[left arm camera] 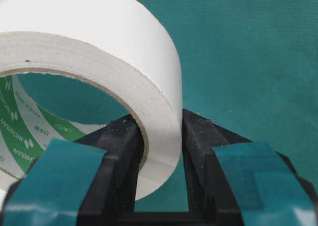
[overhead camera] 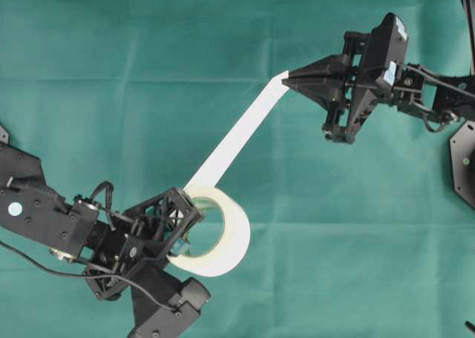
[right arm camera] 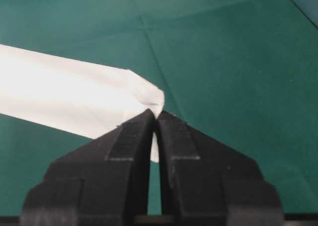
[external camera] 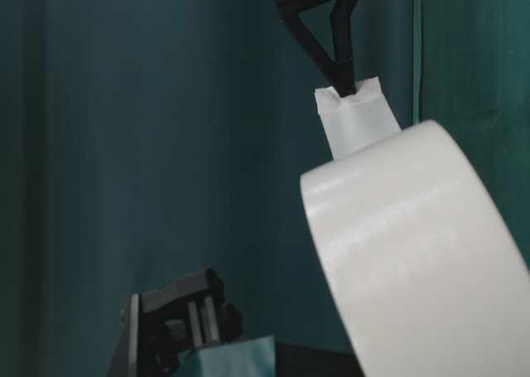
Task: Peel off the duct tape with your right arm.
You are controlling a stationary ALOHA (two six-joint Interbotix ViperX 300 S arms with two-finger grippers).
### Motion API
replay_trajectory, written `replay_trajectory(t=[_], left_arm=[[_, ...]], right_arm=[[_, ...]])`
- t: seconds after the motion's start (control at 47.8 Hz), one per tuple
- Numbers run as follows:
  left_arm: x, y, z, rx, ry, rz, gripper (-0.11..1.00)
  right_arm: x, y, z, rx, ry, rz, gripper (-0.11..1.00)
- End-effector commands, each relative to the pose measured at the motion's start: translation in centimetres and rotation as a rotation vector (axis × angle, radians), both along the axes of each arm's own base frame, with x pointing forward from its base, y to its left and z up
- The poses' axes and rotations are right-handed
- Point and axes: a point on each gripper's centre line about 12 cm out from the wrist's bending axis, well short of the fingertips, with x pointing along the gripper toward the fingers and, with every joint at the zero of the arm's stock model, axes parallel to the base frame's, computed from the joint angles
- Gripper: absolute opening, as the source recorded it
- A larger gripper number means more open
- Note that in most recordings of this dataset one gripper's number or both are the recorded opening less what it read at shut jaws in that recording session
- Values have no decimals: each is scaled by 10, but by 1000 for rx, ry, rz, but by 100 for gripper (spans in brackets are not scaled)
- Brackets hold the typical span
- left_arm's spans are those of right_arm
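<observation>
We are pinching the strip's folded end between our right gripper's clenched fingertips, while our left gripper is clamping the Nichiban duct tape roll's wall, anchoring it above the green cloth so the strip stays taut.

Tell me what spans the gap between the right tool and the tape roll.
A peeled white strip runs taut from the right tool to the roll, above bare green cloth; the overhead view shows it best.
</observation>
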Motion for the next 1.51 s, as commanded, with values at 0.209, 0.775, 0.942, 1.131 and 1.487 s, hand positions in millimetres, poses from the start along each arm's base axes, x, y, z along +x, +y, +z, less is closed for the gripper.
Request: replay_trajectory(t=[0.209, 0.775, 0.942, 1.131, 1.487], left_arm=[[-4, -7, 23, -39, -50, -3, 20], [-2, -3, 24, -39, -52, 7, 20], [0, -1, 26, -42, -58, 14, 20], [6, 10, 34, -49, -80, 46, 20], [22, 104, 62, -54, -158, 284, 20]], right_arm=[[-6, -21, 8, -9, -26, -70, -9], [-6, -19, 7, -18, -19, -54, -7], [-6, -18, 6, -19, -19, -49, 16], [-7, -15, 4, -16, -11, -43, 58], [-11, -8, -4, -10, 12, -25, 57]])
